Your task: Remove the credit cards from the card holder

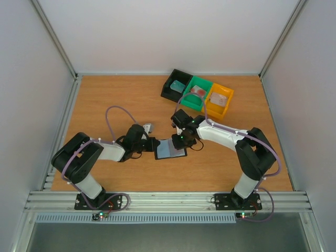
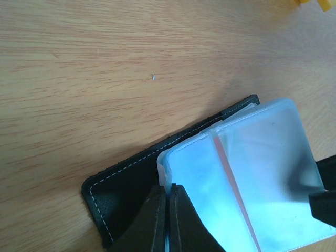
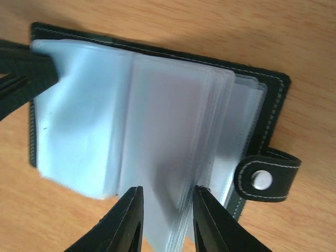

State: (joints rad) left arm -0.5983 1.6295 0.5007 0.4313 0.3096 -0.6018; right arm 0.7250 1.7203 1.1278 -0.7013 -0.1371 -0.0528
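Open card holder (image 1: 170,148) on the bench (image 1: 105,94), lying between the two arms with its long axis running from one pincer to the other. The left pincer (image 2: 169,191) was closed on the edge of a clear sleeve (image 2: 252,173) at the holder's left end, pinning that leaf down. The right pincer (image 3: 165,191) had its jaws apart, astride the near edge of the fanned sleeve stack (image 3: 173,136). No clamping by it on the leaves was visible. The snap tab (image 3: 265,178) projected from the holder's right edge, just beside the right finger.

The sleeve stack lay directly between the right jaws, so the right arm was judged the nearer for the coming pull. Any withdrawal would run along the holder's long axis, toward that pincer. Whether the greyish patch inside the straddled sleeves was a card could not be told.

At the far side of the bench stood a black tray (image 1: 167,90), a green tray (image 1: 202,80) and an orange tray (image 1: 229,97). They held a teal card (image 1: 177,85), a pinkish card (image 1: 197,90) and a whitish card (image 1: 219,98) respectively, well apart from the holder.
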